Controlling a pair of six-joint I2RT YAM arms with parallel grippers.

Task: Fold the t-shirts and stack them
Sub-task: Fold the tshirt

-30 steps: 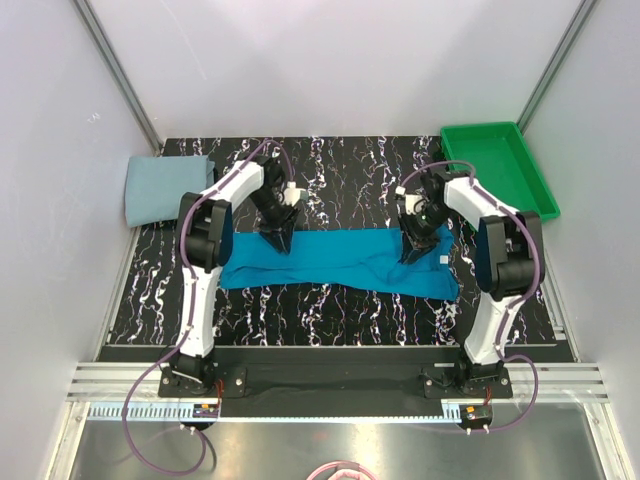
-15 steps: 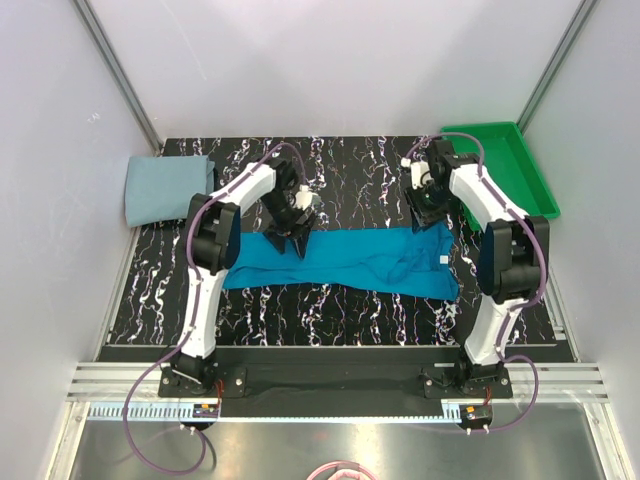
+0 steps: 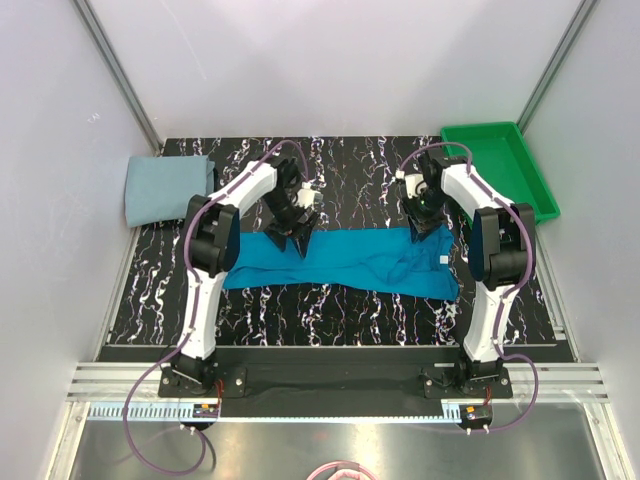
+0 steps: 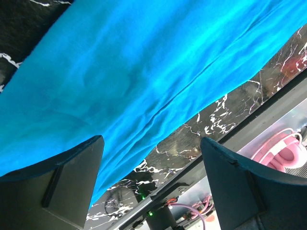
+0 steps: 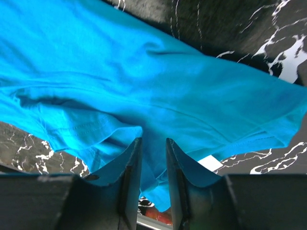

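A bright teal-blue t-shirt (image 3: 350,260) lies flat across the middle of the black marbled table (image 3: 350,170). It is gathered into a long band running left to right, with a small white label (image 3: 443,258) showing near its right end. The left gripper (image 3: 298,236) points down at the band's far edge, left of centre. In the left wrist view its jaws stand wide apart above the cloth, with smooth teal fabric and a strip of table filling the space between them and nothing gripped. The right gripper (image 3: 426,226) is down at the far edge near the shirt's right end, where the cloth bunches into folds around a hemmed sleeve. In the right wrist view its jaws are drawn narrow, leaving only a slim gap, and teal cloth shows through that gap. Whether they pinch the fabric cannot be told. A second, pale grey-blue t-shirt (image 3: 165,190) sits folded at the table's far left corner, its left part reaching past the black surface, well apart from the teal shirt and from both grippers. A green plastic tray (image 3: 495,165) lies at the far right corner, just beyond the right arm.
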